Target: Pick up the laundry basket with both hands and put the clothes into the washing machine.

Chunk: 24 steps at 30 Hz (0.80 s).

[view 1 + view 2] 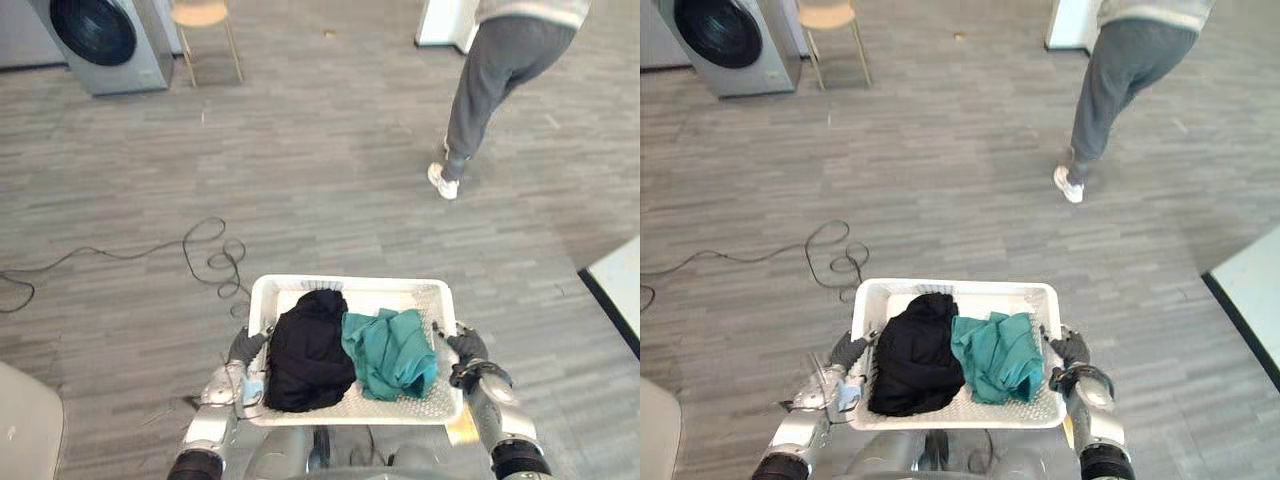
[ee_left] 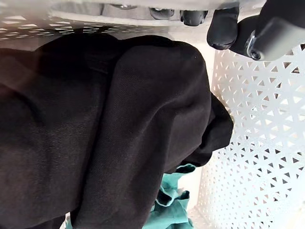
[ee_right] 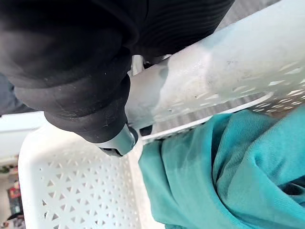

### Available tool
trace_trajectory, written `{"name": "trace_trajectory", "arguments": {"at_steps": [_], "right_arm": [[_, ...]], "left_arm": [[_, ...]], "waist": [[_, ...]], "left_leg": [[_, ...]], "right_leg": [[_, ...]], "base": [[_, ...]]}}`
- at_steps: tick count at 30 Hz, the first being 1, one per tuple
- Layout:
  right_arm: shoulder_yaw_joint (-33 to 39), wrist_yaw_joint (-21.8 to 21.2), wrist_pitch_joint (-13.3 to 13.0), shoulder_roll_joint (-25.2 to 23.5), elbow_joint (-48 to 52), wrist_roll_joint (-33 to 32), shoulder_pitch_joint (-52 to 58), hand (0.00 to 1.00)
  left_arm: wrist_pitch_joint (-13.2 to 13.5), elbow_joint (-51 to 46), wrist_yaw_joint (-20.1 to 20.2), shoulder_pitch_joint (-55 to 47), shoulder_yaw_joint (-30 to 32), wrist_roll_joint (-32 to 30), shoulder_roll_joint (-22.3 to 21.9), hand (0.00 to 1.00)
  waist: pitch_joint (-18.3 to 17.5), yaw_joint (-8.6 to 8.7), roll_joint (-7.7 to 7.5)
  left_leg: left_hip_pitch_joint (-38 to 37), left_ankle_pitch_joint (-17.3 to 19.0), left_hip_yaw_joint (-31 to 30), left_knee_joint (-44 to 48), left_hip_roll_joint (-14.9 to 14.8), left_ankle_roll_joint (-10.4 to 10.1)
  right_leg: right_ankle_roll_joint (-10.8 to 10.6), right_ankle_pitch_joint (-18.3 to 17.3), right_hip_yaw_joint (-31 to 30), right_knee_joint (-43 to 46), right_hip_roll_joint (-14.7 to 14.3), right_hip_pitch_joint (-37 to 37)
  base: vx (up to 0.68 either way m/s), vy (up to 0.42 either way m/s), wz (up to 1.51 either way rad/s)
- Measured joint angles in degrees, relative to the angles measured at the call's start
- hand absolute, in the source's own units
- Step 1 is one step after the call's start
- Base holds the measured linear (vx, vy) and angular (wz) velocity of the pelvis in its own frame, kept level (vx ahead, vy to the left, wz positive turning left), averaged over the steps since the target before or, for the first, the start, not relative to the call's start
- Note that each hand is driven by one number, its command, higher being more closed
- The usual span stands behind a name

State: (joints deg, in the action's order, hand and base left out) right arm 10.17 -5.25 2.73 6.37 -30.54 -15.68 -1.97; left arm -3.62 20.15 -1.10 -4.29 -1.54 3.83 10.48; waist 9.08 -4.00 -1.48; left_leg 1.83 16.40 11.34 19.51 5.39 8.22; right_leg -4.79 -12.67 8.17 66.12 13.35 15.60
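The grey plank floor (image 1: 330,170) carries the washing machine (image 1: 105,45) at the far left, 1 wooden stool (image 1: 200,12) just beside it, and 1 person (image 1: 490,80) further to the right

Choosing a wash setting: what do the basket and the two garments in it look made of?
The basket: rigid white plastic, matte, judging by its moulded triangular perforations. The black garment: soft matte fabric in thick folds, fibre unclear. The teal garment: thinner knit, possibly cotton jersey, showing fine ribbing and creases.

A big laundry room: a silver washing machine with a round dark door (image 1: 105,40) stands on a grey plank floor (image 1: 330,170).
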Motion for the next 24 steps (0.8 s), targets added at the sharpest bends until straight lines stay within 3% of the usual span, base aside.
{"name": "trace_trajectory", "arguments": {"at_steps": [1,3,4,5,6,7,8,9,10,11,12,13,14,15,16,17,18,19,20,21,22,23,24], "right_arm": [[0.0,-0.26,-0.02,-0.08,0.0,-0.01,-0.31,1.0],[0.72,-0.37,-0.05,-0.3,0.22,-0.16,-0.65,1.0],[0.82,-0.37,-0.03,-0.3,0.27,-0.18,-0.67,1.0],[1.39,-0.36,-0.01,-0.38,0.66,-0.18,-0.61,1.0],[1.83,-0.33,0.01,-0.52,0.97,-0.18,-0.43,1.0],[2.84,-0.14,0.05,-0.87,2.41,-0.16,0.35,1.0],[3.33,0.07,0.05,-1.14,2.89,-0.09,0.74,1.0],[3.41,0.18,0.05,-1.31,2.93,0.01,1.04,1.0],[3.58,0.3,0.17,-1.91,3.85,0.03,2.8,1.0],[3.74,0.32,0.3,-1.72,4.97,0.03,3.83,1.0],[3.78,0.18,0.47,-0.56,8.12,0.03,5.73,1.0],[3.34,0.2,0.93,-0.4,9.85,0.06,5.77,1.0],[1.42,0.16,1.3,-0.47,11.73,0.18,5.59,1.0],[1.78,0.24,1.1,-0.56,12.46,0.27,5.94,1.0],[2.37,0.38,1.12,-0.97,12.43,0.32,5.86,1.0],[2.95,0.63,1.05,-0.94,12.22,0.45,5.07,1.0],[3.07,0.8,1.01,-1.14,12.21,0.49,3.57,1.0],[3.11,0.9,0.88,-1.28,11.96,0.5,2.87,1.0],[3.02,1.17,0.05,-1.23,10.82,0.5,2.07,1.0],[2.93,1.25,-0.31,-0.64,9.93,0.49,0.77,1.0],[2.85,1.34,-0.17,-0.12,9.74,0.52,0.52,1.0],[2.5,1.86,-0.08,-1.46,7.28,0.52,-0.26,1.0],[2.51,1.9,-0.1,-0.76,7.14,0.59,-0.42,1.0]], "left_arm": [[0.03,-0.25,-0.11,0.05,0.05,0.0,0.06,1.0],[0.04,-0.36,-0.23,0.56,0.44,0.2,-0.12,1.0],[0.04,-0.36,-0.22,0.68,0.41,0.2,-0.11,1.0],[0.05,-0.34,-0.18,1.15,0.05,0.23,-0.11,1.0],[0.04,-0.33,-0.13,1.43,-0.19,0.24,-0.06,1.0],[0.04,-0.27,-0.02,2.22,-0.4,0.23,-0.08,1.0],[0.04,0.12,-0.1,2.27,-0.36,0.22,-0.35,1.0],[0.03,0.3,-0.09,2.17,-0.31,0.22,-0.52,1.0],[0.02,0.33,0.0,1.46,-0.23,0.11,-1.42,1.0],[-0.05,0.32,0.03,1.15,-0.06,0.06,-2.19,1.0],[-0.18,-0.1,0.43,0.58,0.67,-0.14,-4.39,1.0],[-0.16,-0.62,0.78,0.06,1.99,-0.17,-5.26,1.0],[-0.16,-0.53,0.97,-1.69,4.74,-0.08,-6.21,1.0],[0.0,-0.82,1.16,-1.96,4.69,0.16,-6.34,1.0],[0.01,-1.37,1.18,-1.95,4.18,0.16,-6.35,1.0],[0.29,-1.81,1.24,-1.85,4.03,0.17,-6.53,1.0],[0.44,-2.26,1.1,-1.59,4.44,0.64,-6.42,1.0],[0.62,-2.33,1.07,-1.28,4.43,0.92,-6.15,1.0],[0.69,-2.3,1.03,-0.52,4.29,1.62,-5.66,1.0],[1.19,-2.19,0.82,-0.6,4.28,1.78,-6.04,1.0],[1.44,-2.03,0.66,-1.08,4.28,1.89,-6.23,1.0],[1.28,0.28,-0.12,0.48,4.37,2.04,-5.58,1.0],[1.01,0.23,-0.44,1.55,4.17,1.97,-5.63,1.0]], "waist": [[0.01,0.02,0.36],[0.29,1.38,2.17],[0.39,1.75,2.4],[0.55,3.26,2.65],[0.48,3.65,2.3],[0.54,4.19,0.99],[0.55,4.55,0.78],[0.38,4.58,0.75],[0.47,5.73,1.2],[0.36,6.53,2.59],[-0.38,6.28,7.66],[-0.09,5.6,9.16],[0.08,2.92,8.84],[0.47,2.66,8.67],[0.67,2.7,8.37],[1.32,2.25,7.03],[2.28,1.24,5.44],[2.71,0.94,4.34],[2.57,0.15,2.83],[2.15,-0.29,3.87],[1.42,-0.42,5.0],[1.66,0.14,2.86],[1.73,1.27,3.9]], "left_leg": [[-1.53,-0.05,-0.11,-1.71,0.16,0.01],[-8.04,-0.05,-2.85,-7.29,0.16,0.01],[-8.82,-0.05,-3.45,-7.82,0.08,0.0],[-11.27,-0.03,-5.16,-9.95,0.0,-0.04],[-12.66,-0.03,-6.07,-11.18,0.5,-0.04],[-15.78,0.49,-7.85,-12.7,1.98,-0.94],[-18.55,2.05,-9.25,-12.33,2.1,-3.47],[-19.37,2.56,-9.78,-11.3,1.9,-4.33],[-18.46,4.49,-9.5,1.45,-0.16,-7.07],[-15.94,4.4,-8.66,9.44,-2.21,-7.08],[-9.08,-0.82,-4.96,26.44,-8.84,-6.53],[-6.42,-7.81,-2.73,33.13,-12.01,-5.82],[-3.9,-30.46,0.33,39.27,-14.84,-6.68],[1.98,-26.37,-2.16,49.02,-16.18,-7.09],[5.35,-21.15,-2.99,53.22,-16.8,-6.96],[10.89,-12.68,-2.57,54.66,-17.09,-5.75],[15.96,-7.49,-1.25,50.53,-17.19,-4.26],[18.53,-5.81,-0.36,46.12,-16.87,-4.69],[21.65,-5.51,0.84,31.68,-16.26,-6.09],[21.59,-8.04,1.27,14.98,-16.38,-9.31],[20.12,-10.92,0.94,5.36,-16.08,-10.99],[17.38,-15.45,2.75,4.29,-12.36,-5.76],[17.66,-12.44,1.91,7.07,-11.51,-6.06]], "right_leg": [[0.86,-0.62,0.8,-1.6,-0.83,2.0],[3.0,-1.9,6.15,-16.98,-4.38,8.02],[2.99,-1.61,6.78,-20.32,-4.73,8.31],[1.71,2.25,7.6,-36.63,-6.36,8.57],[0.67,5.27,7.2,-44.89,-6.63,8.5],[-1.01,9.85,4.94,-53.72,-6.44,9.74],[0.18,12.87,3.07,-56.28,-7.01,10.5],[1.15,13.71,2.46,-56.41,-7.55,10.43],[7.17,18.95,0.39,-53.79,-9.98,8.2],[8.14,20.73,0.82,-52.28,-10.82,7.18],[7.97,18.15,3.53,-49.6,-14.33,5.24],[8.38,15.89,3.01,-48.69,-16.11,3.96],[8.83,12.55,-0.78,-48.53,-18.31,0.23],[8.3,10.64,-1.36,-50.98,-18.33,-5.56],[8.45,10.22,-1.39,-52.49,-18.18,-8.46],[8.5,10.07,-3.19,-55.48,-17.2,-13.55],[8.42,9.98,-4.92,-57.59,-15.24,-17.39],[7.48,9.38,-5.29,-58.04,-13.67,-18.71],[4.14,6.99,-5.26,-57.9,-10.81,-20.47],[2.03,3.18,-3.24,-57.39,-9.48,-22.55],[0.54,0.65,-3.47,-57.53,-9.25,-23.85],[-1.7,-1.8,-6.33,-57.45,-6.89,-26.01],[-0.5,-0.93,-9.12,-57.38,-8.79,-26.49]], "base": [[0.48,0.166,-0.09],[0.56,0.16,0.15],[0.55,0.121,0.6],[0.35,0.053,0.62],[0.6,0.071,0.82],[0.77,0.032,0.68],[0.79,0.011,0.59],[0.85,-0.034,0.85],[0.62,-0.056,0.86],[0.93,-0.077,0.96],[0.61,-0.05,0.28],[0.77,-0.013,-0.62],[0.8,0.057,-0.85],[0.96,0.068,-0.65],[0.95,0.098,-0.06],[0.74,0.131,-0.23],[0.72,0.169,-0.41],[0.65,0.225,-0.54],[0.64,0.263,-0.7],[0.65,0.289,-0.78],[0.71,0.351,-0.61],[0.69,0.344,-0.07],[0.77,0.358,0.11]]}}
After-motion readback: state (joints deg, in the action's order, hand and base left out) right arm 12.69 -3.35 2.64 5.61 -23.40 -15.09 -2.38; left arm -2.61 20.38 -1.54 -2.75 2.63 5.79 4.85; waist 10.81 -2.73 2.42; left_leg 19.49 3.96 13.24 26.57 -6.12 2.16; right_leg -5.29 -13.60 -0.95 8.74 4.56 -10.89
